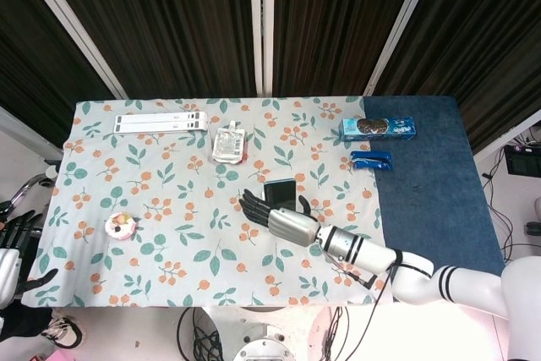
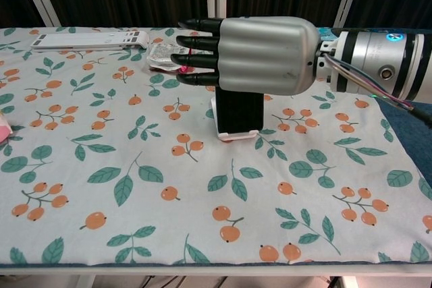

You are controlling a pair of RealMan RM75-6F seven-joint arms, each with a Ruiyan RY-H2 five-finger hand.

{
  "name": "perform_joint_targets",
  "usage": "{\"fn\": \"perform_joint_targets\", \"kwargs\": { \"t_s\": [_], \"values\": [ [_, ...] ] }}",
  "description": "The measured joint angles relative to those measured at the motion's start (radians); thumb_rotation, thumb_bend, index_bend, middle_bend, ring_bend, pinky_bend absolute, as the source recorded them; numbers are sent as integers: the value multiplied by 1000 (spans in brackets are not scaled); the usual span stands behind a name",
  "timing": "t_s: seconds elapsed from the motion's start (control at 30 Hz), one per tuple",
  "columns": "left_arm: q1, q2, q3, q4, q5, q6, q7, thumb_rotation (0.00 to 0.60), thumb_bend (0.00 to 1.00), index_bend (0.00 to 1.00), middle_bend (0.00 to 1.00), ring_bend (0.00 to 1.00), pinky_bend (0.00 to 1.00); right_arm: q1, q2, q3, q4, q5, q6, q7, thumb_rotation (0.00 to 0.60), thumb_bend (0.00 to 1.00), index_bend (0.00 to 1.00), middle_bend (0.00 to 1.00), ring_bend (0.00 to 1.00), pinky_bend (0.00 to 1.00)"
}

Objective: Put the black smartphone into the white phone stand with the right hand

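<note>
- Your left hand (image 1: 10, 247), black-fingered, hangs off the table's near left corner; its fingers look spread with nothing in them.
- Your silver right hand (image 2: 260, 55) hovers over the middle of the floral-cloth table (image 2: 101, 166), its black fingers (image 2: 196, 45) stretched out straight and apart, holding nothing.
- The black rectangular smartphone (image 2: 240, 110) stands upright in the small white plastic phone stand (image 2: 233, 133), just behind that hand.

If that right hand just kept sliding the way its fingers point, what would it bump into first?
Probably nothing soon. The right hand points its fingers left across the tablecloth, above it; the silver snack pouch sits farther back, though depth is unclear.
</note>
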Motion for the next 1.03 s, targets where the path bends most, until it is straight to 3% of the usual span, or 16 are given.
{"fn": "perform_joint_targets", "kwargs": {
  "t_s": [0.13,0.33,0.4,0.6,0.87,1.03],
  "values": [
    [2,0,-1,1,1,5,-3,600,0,109,77,91,209,-39,45,5,-50,4,85,35,600,23,0,0,0,0],
    [3,-1,1,1,2,5,1,600,0,109,77,91,209,-183,136,-6,-108,34,335,208,600,78,0,0,0,0],
    [2,-2,1,-3,3,4,6,600,0,109,77,91,209,-252,167,-16,-128,77,418,309,600,78,0,0,0,0],
    [0,-8,-5,-16,11,17,30,600,0,107,77,91,209,-443,226,-54,-160,241,524,699,600,129,0,0,0,0],
    [-14,6,-7,-39,26,10,55,599,0,107,77,91,209,-690,196,-89,-34,440,612,1203,600,130,0,0,0,0],
    [-21,6,-6,-38,36,10,71,597,0,107,77,91,209,-771,139,-84,92,500,635,1298,600,132,0,0,0,0]
  ]
}}
